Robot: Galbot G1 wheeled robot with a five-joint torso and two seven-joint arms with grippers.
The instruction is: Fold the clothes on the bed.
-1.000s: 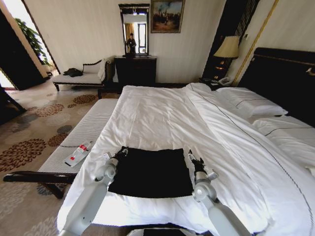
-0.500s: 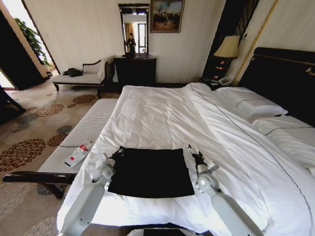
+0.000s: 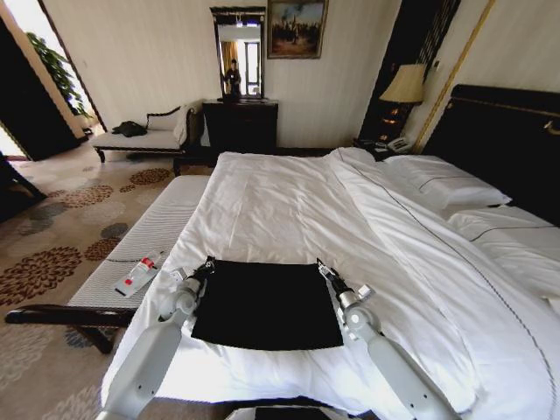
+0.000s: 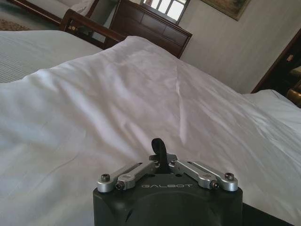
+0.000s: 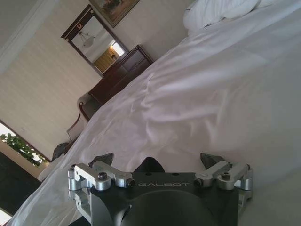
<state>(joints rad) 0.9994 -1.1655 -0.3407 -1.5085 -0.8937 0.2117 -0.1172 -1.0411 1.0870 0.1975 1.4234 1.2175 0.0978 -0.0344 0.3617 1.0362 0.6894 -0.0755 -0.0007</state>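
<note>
The folded black soft-fabric T-shirt [image 3: 265, 304] lies near the foot edge of the white-sheeted double bed [image 3: 297, 210]. The left hand [image 3: 206, 263], clenched in its wrist view, and the released right hand [image 3: 321, 266] sit at its far corners. A red-and-white plastic bottle [image 3: 140, 272] rests on the striped bench [image 3: 149, 236] beside the bed

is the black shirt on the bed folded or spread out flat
Folded: the black T-shirt lies as a compact rectangle on the bed, no sleeves or lettering showing.

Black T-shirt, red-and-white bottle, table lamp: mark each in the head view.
black T-shirt [image 3: 262, 304], head view, middle of the folded cloth.
red-and-white bottle [image 3: 140, 273], head view, its body.
table lamp [image 3: 403, 84], head view, its shade.
</note>
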